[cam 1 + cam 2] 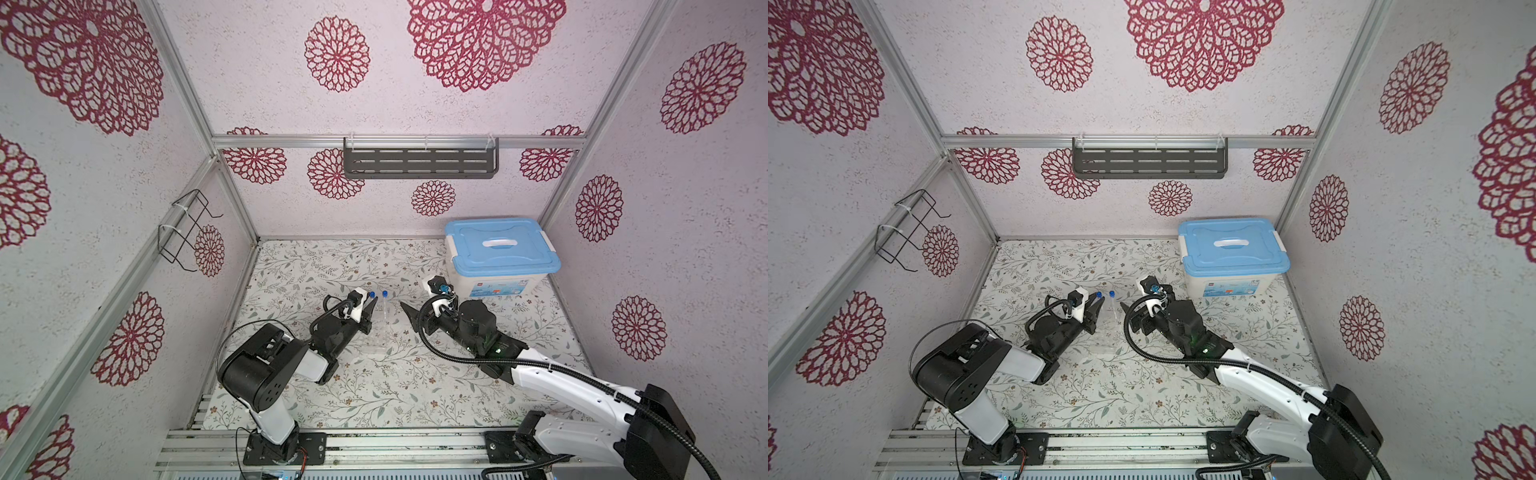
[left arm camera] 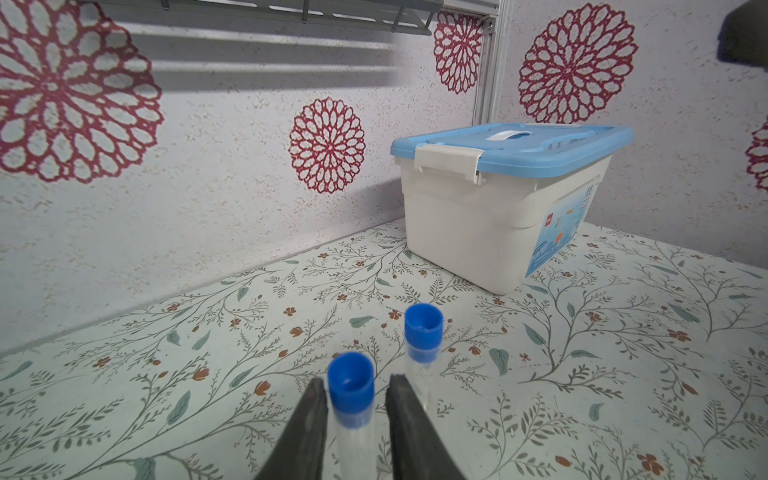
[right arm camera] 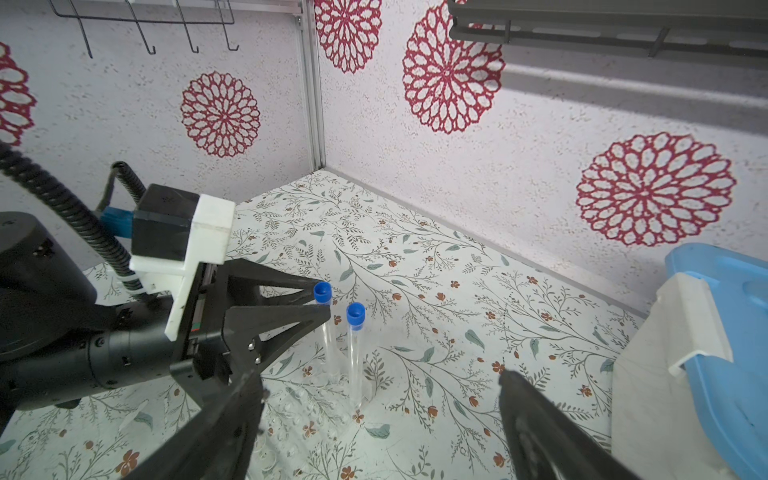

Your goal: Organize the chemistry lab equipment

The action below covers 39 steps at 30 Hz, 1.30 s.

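Observation:
Two slim clear tubes with blue caps stand upright side by side in a small clear tube rack (image 1: 376, 345) (image 1: 1106, 345) (image 3: 316, 407) mid-table. My left gripper (image 1: 371, 302) (image 1: 1098, 305) (image 2: 356, 379) (image 3: 322, 298) straddles the left tube (image 1: 372, 294) (image 1: 1099, 295) (image 2: 351, 384) (image 3: 322, 292) just under its cap; the jaws are slightly open, with a narrow gap on one side. The other tube (image 1: 385, 293) (image 1: 1112, 294) (image 2: 423, 328) (image 3: 355, 313) stands free. My right gripper (image 1: 415, 309) (image 1: 1133, 309) (image 3: 379, 376) is wide open and empty, just right of the rack.
A white storage box with a latched blue lid (image 1: 500, 249) (image 1: 1233, 249) (image 2: 498, 208) (image 3: 706, 332) sits at the back right. A dark slotted shelf (image 1: 419, 162) hangs on the back wall. A wire hook rack (image 1: 187, 232) is on the left wall.

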### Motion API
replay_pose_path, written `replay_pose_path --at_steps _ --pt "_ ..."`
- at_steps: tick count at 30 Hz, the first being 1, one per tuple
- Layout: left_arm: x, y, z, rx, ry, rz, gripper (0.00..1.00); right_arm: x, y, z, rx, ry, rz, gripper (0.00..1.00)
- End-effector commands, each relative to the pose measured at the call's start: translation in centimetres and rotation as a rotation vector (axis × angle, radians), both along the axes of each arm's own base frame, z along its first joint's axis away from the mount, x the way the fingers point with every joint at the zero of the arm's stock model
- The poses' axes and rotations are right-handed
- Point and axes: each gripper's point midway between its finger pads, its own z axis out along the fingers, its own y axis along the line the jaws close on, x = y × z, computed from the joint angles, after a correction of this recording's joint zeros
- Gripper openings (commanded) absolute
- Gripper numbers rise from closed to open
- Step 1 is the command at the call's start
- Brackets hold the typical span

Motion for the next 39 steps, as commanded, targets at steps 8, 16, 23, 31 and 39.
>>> replay_pose_path --at_steps 8,16,23,31,39 --pt "-0.7 -0.1 0.6 0.000 -0.028 -0.008 0.32 0.0 -0.2 2.6 0.044 -0.055 -0.005 0.92" --pt "-0.9 0.3 1.4 -0.010 -0.033 0.007 0.42 0.0 -0.1 2.2 0.040 -0.049 -0.005 0.92" --pt "-1.0 0.8 3.1 -0.032 -0.055 0.028 0.74 1.1 1.0 -0.6 -0.061 0.096 -0.008 0.92" --pt "-1.8 0.6 5.1 -0.034 -0.032 -0.006 0.97 3.4 1.3 -0.5 -0.025 0.220 -0.080 0.92" --pt "-1.7 2.2 9.6 -0.005 0.038 0.069 0.97 5.0 -4.8 1.2 0.086 0.094 -0.370 0.99"
